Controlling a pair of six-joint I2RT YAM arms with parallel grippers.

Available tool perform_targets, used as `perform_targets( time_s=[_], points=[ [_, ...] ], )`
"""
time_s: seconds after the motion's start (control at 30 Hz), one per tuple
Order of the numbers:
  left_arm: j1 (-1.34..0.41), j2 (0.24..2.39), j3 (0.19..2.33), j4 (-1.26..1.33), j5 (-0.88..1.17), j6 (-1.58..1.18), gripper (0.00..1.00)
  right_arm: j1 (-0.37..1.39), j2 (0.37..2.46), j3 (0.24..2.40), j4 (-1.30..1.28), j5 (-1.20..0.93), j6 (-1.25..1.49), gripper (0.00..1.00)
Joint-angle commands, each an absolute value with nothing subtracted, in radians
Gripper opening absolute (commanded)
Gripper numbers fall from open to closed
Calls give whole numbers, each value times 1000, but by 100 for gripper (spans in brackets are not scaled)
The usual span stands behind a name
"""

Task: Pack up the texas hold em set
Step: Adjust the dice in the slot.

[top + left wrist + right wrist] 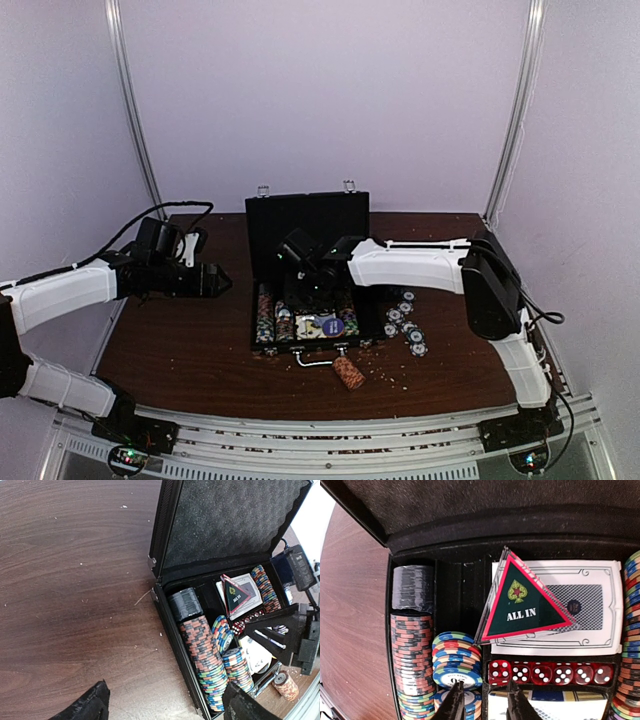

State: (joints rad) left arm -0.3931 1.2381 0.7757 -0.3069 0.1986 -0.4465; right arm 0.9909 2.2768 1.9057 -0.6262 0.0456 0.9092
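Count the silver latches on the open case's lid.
2: one latch at the left of the lid's top edge, the other at the right. None looks hidden.

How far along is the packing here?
Done: chip rows, card deck, ALL IN marker and red dice sit in the open case. In hand: nothing; right gripper hovers open over the dice, left gripper open beside the case. Left: loose chips on the table, chip stack in front, lid.
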Motion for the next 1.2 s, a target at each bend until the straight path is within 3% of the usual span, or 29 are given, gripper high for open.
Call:
perform_targets(
  time_s=[0.0, 0.33, 1.17],
  points=[
    [-383, 1227, 772, -264, 207, -441, 81, 981, 2303, 1898, -615, 38, 917, 26],
    [-383, 1228, 775, -266, 202, -441, 81, 971, 2333, 1900, -608, 20, 917, 25],
    [-383, 1243, 779, -267, 203, -440, 81, 972, 2361, 1916, -579, -12, 891, 10]
  ],
)
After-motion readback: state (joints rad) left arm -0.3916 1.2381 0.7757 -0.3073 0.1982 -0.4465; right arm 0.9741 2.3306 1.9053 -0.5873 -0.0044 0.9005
